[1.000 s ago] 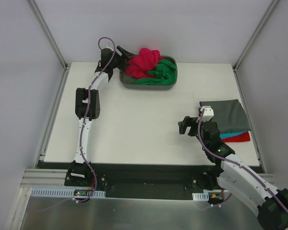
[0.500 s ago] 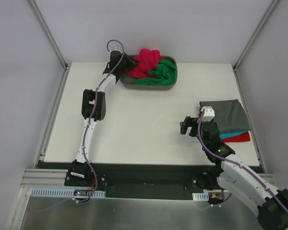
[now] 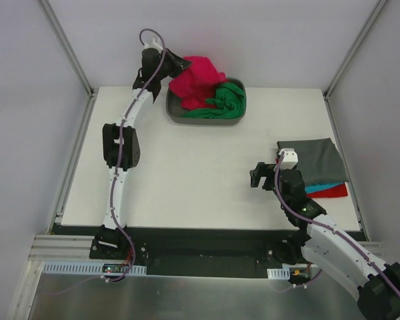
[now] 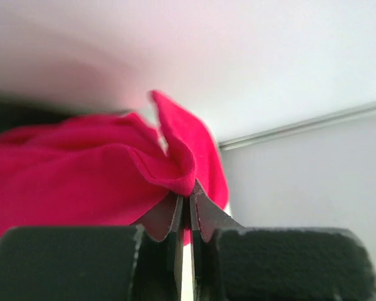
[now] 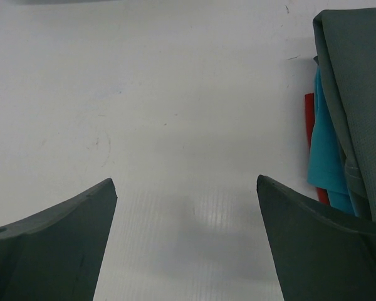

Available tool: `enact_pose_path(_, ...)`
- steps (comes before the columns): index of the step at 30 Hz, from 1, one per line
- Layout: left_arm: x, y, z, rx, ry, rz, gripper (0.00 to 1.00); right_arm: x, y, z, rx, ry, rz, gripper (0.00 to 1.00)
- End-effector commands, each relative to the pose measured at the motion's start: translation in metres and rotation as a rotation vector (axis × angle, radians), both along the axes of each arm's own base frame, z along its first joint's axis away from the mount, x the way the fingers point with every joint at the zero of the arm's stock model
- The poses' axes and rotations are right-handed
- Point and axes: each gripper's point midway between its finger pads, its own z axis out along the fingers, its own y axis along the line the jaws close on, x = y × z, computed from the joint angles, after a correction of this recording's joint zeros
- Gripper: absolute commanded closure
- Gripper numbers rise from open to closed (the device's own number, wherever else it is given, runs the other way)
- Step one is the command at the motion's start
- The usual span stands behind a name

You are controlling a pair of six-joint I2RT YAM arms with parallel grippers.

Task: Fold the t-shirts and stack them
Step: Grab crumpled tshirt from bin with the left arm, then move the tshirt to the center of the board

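Note:
A crimson-pink t-shirt (image 3: 197, 81) rises out of the grey tub (image 3: 207, 118) at the back, pulled up on its left side. My left gripper (image 3: 175, 65) is shut on a fold of that crimson-pink t-shirt (image 4: 100, 179); in the left wrist view the jaws pinch the cloth's edge. A bright green t-shirt (image 3: 223, 101) lies crumpled in the tub. At the right a dark grey t-shirt (image 3: 313, 160) lies folded on a teal one (image 3: 323, 187) and a red one (image 3: 333, 192). My right gripper (image 3: 259, 177) hovers open over bare table, left of that stack (image 5: 344, 125).
The white table (image 3: 200, 167) is bounded by metal frame rails at both sides and a grey back wall. The tub stands near the back edge. Both arm bases sit along the near edge.
My left gripper reached into the tub, shut on the crimson-pink t-shirt and lifted it up. The right arm has hardly moved.

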Motion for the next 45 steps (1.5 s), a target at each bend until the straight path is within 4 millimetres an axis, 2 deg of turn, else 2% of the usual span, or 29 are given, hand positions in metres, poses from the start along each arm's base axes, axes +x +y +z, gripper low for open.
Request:
enact_pose_path(1,-0.105,0.010,0.279,-0.031,-0.575,-0.072,1.00,0.005,0.006,0.016,0.026,-0.032,0.009,0.04)
enact_pose_path(2,-0.123,0.012,0.302,-0.017,-0.623,-0.074,1.00,0.006,0.006,0.018,0.025,-0.035,0.011,0.04)
enact_pose_path(4,-0.158,0.015,0.336,0.004,-0.690,-0.092,1.00,0.006,0.009,0.022,0.031,-0.035,0.026,0.04)
enact_pose_path(6,-0.203,0.017,0.370,0.014,-0.771,-0.131,1.00,0.004,0.015,0.024,0.050,-0.033,0.054,0.04)
enact_pose_path(10,-0.281,0.013,0.411,0.055,-0.906,-0.199,1.00,0.002,0.018,0.025,0.073,-0.027,0.066,0.04)
enact_pose_path(12,-0.314,0.016,0.426,0.071,-0.942,-0.186,1.00,0.001,0.019,0.029,0.080,-0.034,0.070,0.04)
enact_pose_path(15,-0.357,0.019,0.437,0.088,-0.985,-0.166,1.00,-0.003,0.023,0.038,0.110,-0.050,0.097,0.04)
enact_pose_path(18,-0.398,0.015,0.437,0.092,-1.012,-0.183,1.00,-0.009,0.028,0.045,0.147,-0.063,0.124,0.04)
enact_pose_path(21,-0.424,0.007,0.422,0.082,-0.993,-0.250,1.00,-0.013,0.027,0.049,0.163,-0.063,0.125,0.04)
enact_pose_path(23,-0.431,0.005,0.405,0.080,-0.955,-0.268,1.00,-0.018,0.025,0.054,0.175,-0.052,0.121,0.04)
enact_pose_path(25,-0.422,0.000,0.374,0.095,-0.878,-0.269,1.00,-0.026,0.023,0.050,0.179,-0.018,0.122,0.04)
enact_pose_path(27,-0.400,-0.004,0.327,0.129,-0.762,-0.236,1.00,-0.032,0.020,0.048,0.193,0.005,0.110,0.04)
enact_pose_path(29,-0.382,-0.016,0.269,0.167,-0.631,-0.270,1.00,-0.036,0.016,0.044,0.199,0.018,0.095,0.04)
enact_pose_path(32,-0.350,-0.033,0.166,0.212,-0.372,-0.276,0.95,-0.040,0.008,0.035,0.181,0.051,0.060,0.04)
enact_pose_path(33,-0.339,-0.038,0.131,0.231,-0.280,-0.276,0.91,-0.041,0.005,0.033,0.169,0.063,0.044,0.04)
enact_pose_path(34,-0.333,-0.043,0.106,0.250,-0.222,-0.293,0.80,-0.043,0.002,0.030,0.156,0.081,0.031,0.04)
enact_pose_path(35,-0.328,-0.049,0.082,0.286,-0.169,-0.336,0.61,-0.044,0.000,0.027,0.140,0.103,0.023,0.04)
enact_pose_path(36,-0.326,-0.051,0.061,0.325,-0.089,-0.361,0.38,-0.046,-0.002,0.023,0.122,0.128,0.020,0.04)
enact_pose_path(38,-0.327,-0.055,0.033,0.394,0.015,-0.430,0.05,-0.049,0.001,0.019,0.091,0.168,0.050,0.04)
enact_pose_path(39,-0.328,-0.053,0.023,0.412,0.045,-0.433,0.01,-0.050,0.004,0.017,0.078,0.185,0.064,0.04)
enact_pose_path(41,-0.331,-0.040,0.006,0.457,0.076,-0.386,0.01,-0.054,0.009,0.011,0.039,0.222,0.094,0.04)
enact_pose_path(43,-0.340,-0.016,-0.019,0.522,0.123,-0.305,0.01,-0.056,0.015,0.011,-0.018,0.225,0.127,0.04)
enact_pose_path(44,-0.343,0.000,-0.018,0.552,0.110,-0.236,0.01,-0.062,0.024,0.010,-0.059,0.224,0.175,0.04)
enact_pose_path(45,-0.350,0.016,-0.030,0.591,0.133,-0.185,0.01,-0.065,0.032,0.014,-0.082,0.213,0.214,0.04)
